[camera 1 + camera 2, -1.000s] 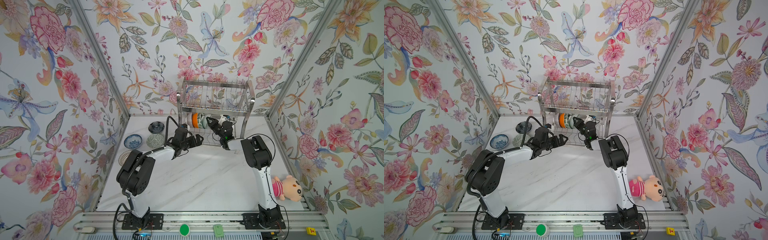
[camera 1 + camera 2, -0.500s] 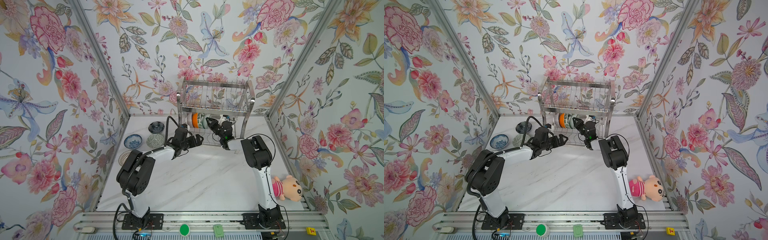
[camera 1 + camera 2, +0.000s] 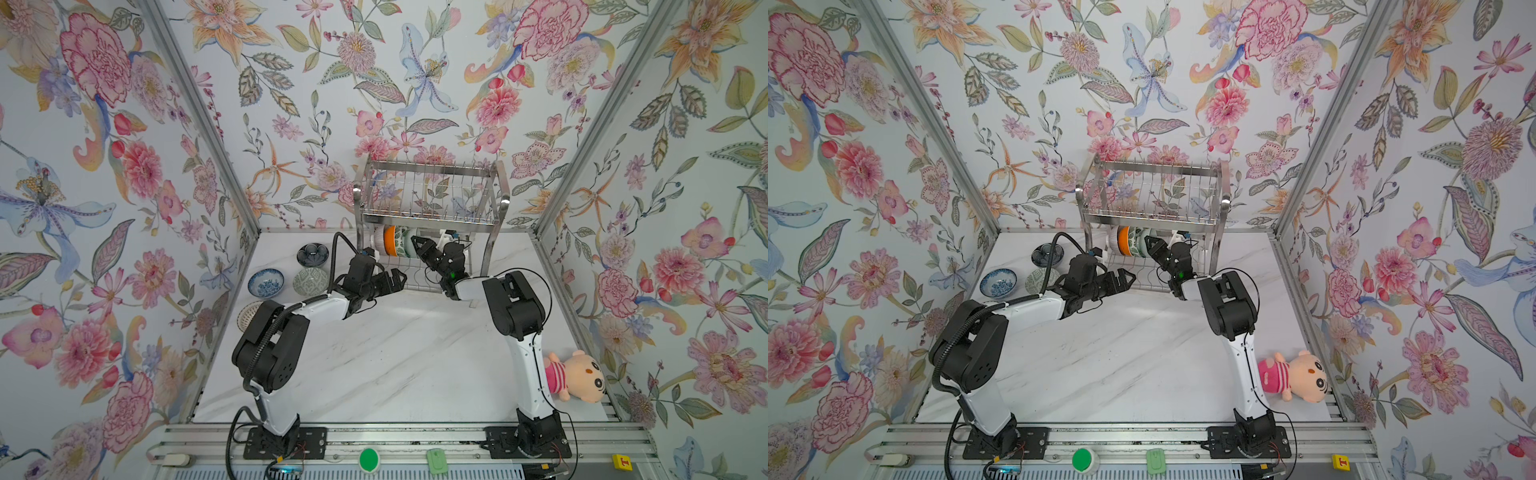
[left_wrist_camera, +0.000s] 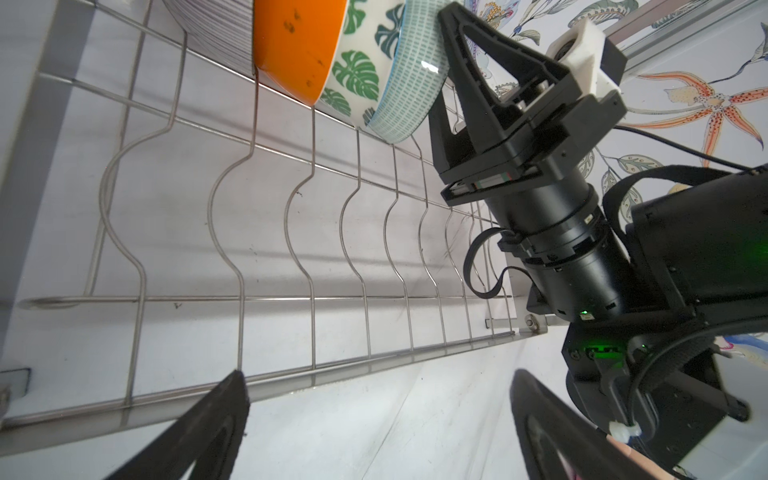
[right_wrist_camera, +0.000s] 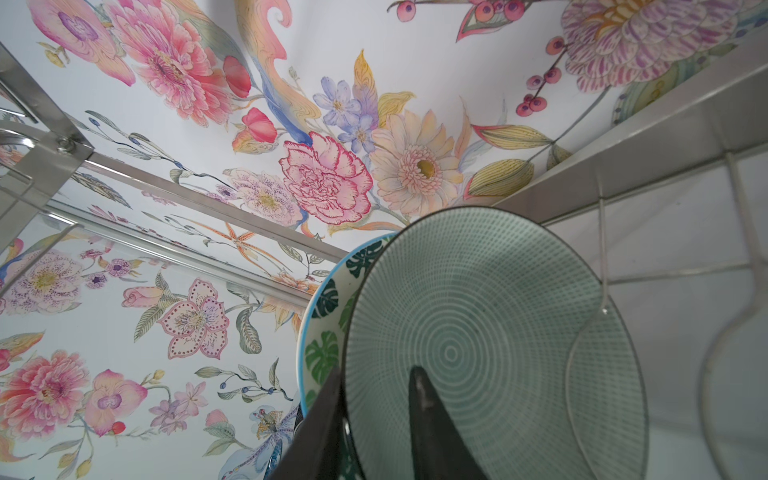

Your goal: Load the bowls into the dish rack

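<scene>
Four bowls racked, four loose.
Dish rack [image 3: 430, 195] at the bench's [image 3: 395, 357] far edge; ribbed bowl, orange bowl [image 4: 295, 45], leaf-print bowl [image 4: 357, 75] and teal-grey bowl [image 4: 411, 83] stand edgewise on its lower shelf. Navy bowl [image 3: 312, 254], floral bowl [image 3: 266, 283], patterned bowl [image 3: 310, 281] and lattice bowl [image 3: 248, 312] sit upright along the left edge.

A robot lab booth: floral-papered walls [image 3: 124, 199], marble-look tabletop [image 3: 407, 365], arms [image 3: 528, 365] bolted to aluminium rail [image 3: 407, 434].

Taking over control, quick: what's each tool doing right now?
Left tool: open, empty.
Right tool: astride the rim of the grey-green bowl in the dish rack; grip cannot be told.
</scene>
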Available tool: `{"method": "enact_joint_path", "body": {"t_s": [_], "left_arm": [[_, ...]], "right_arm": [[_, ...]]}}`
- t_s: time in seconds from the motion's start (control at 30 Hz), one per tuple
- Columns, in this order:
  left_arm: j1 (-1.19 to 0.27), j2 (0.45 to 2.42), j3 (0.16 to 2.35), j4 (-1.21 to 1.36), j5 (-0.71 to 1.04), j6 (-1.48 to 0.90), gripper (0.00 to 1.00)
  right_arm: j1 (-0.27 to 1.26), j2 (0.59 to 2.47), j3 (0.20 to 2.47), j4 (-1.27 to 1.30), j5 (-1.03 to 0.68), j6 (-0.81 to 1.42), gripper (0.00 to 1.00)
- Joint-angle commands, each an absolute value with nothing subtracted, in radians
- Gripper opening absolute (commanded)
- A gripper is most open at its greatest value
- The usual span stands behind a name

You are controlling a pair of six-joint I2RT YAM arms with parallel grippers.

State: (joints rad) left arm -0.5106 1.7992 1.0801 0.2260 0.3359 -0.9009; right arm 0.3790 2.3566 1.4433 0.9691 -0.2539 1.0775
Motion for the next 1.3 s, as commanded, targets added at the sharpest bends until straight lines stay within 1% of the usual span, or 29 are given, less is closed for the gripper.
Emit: {"method": "enact_joint_path", "body": {"t_s": [0.0,0.5,0.93,1.17,1.27], "left_arm": [[-0.516,1.765,1.068,0.212,0.334,-0.892,0.99],[-0.532,1.711,1.024,0.208,0.313,-0.896,0.99],[-0.564,1.633,0.952,0.196,0.276,-0.91,0.99],[-0.575,1.571,0.881,0.192,0.253,-0.919,0.99],[-0.577,1.511,0.854,0.18,0.241,-0.916,0.99]], "right_arm": [[0.369,2.3,1.422,0.955,-0.251,1.062,0.3],[0.371,2.225,1.338,0.963,-0.25,1.055,0.32],[0.395,2.089,1.177,0.961,-0.239,1.008,0.39],[0.407,2.006,1.091,0.941,-0.247,0.986,0.43],[0.418,1.973,1.063,0.921,-0.253,0.965,0.46]]}}
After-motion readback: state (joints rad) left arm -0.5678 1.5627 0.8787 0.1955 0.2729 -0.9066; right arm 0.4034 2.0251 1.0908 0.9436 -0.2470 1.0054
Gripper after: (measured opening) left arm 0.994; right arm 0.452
